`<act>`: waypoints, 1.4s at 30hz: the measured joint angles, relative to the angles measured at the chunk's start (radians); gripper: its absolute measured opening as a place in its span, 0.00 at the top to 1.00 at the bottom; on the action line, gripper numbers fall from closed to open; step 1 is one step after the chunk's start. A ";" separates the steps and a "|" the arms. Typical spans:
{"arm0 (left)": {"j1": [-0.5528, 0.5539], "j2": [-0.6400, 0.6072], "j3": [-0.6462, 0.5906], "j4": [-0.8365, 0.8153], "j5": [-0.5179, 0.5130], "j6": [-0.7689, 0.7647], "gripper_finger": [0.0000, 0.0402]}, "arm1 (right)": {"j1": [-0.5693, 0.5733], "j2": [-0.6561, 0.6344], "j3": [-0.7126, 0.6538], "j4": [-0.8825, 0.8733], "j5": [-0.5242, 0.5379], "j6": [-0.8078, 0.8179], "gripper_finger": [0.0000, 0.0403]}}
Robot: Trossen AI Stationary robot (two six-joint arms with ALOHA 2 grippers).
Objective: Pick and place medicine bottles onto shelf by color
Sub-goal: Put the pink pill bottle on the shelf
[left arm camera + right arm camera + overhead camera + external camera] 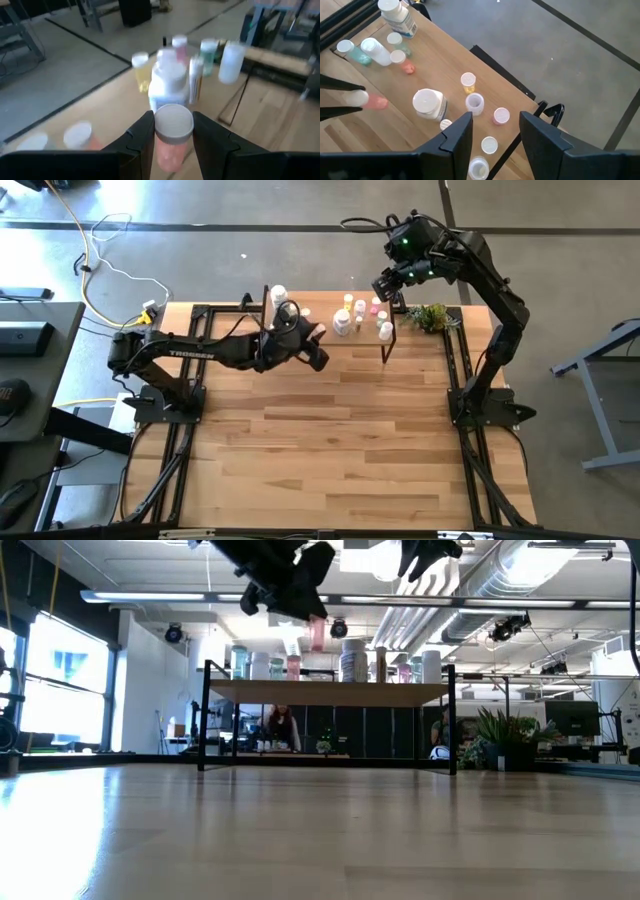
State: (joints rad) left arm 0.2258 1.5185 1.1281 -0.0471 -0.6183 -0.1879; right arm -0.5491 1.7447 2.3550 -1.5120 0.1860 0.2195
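Observation:
The shelf (325,345) (330,692) stands at the table's far side, with several medicine bottles on its top (470,82). Among them are a large white one (343,323) (429,104) and small pink, yellow, green and white ones with white caps. My left gripper (314,340) (172,137) is over the shelf's left half, above the bottles, shut on a pink bottle with a white cap (173,122) (317,632). My right gripper (385,280) (495,135) is open and empty, high above the shelf's right end. My left gripper pinches the pink bottle between its two fingers (142,137), on the sides of the white cap (172,142). The fingers slant down from the table's left. The bottle hangs below them, cap up, its lower end (317,640) clear of the shelf and the bottles on it.
A small green plant (430,315) (495,735) stands right of the shelf. Black frame rails (455,370) run along the table's left and right edges. The near half of the plank tabletop (330,450) is bare. A person (283,725) shows in the room behind.

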 joint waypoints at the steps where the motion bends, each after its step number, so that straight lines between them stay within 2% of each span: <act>1: -0.005 -0.006 -0.017 -0.001 0.000 0.000 0.74 | 0.000 0.000 0.000 -0.002 -0.001 0.000 0.62; 5: -0.015 -0.060 -0.119 0.053 0.004 -0.044 0.74 | 0.000 0.000 0.000 -0.010 -0.003 -0.003 0.62; 11: 0.020 -0.141 -0.245 0.379 0.133 0.068 0.74 | 0.000 0.000 0.000 -0.010 -0.003 -0.006 0.62; 13: 0.040 -0.145 -0.265 0.439 0.140 0.076 0.74 | 0.000 0.000 0.000 -0.010 -0.003 -0.015 0.62; 21: 0.089 -0.100 -0.290 0.456 0.202 0.060 0.74 | 0.000 0.000 0.000 -0.010 -0.003 -0.018 0.62; 31: 0.095 -0.033 -0.290 0.453 0.202 0.095 0.73 | 0.000 0.000 0.000 -0.010 -0.002 -0.019 0.62; 42: 0.139 -0.026 -0.290 0.404 0.208 0.142 0.73 | 0.000 0.000 0.000 -0.010 -0.002 -0.018 0.62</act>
State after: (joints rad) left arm 0.3646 1.4929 0.8383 0.3567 -0.4100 -0.0456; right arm -0.5491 1.7447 2.3550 -1.5215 0.1841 0.2016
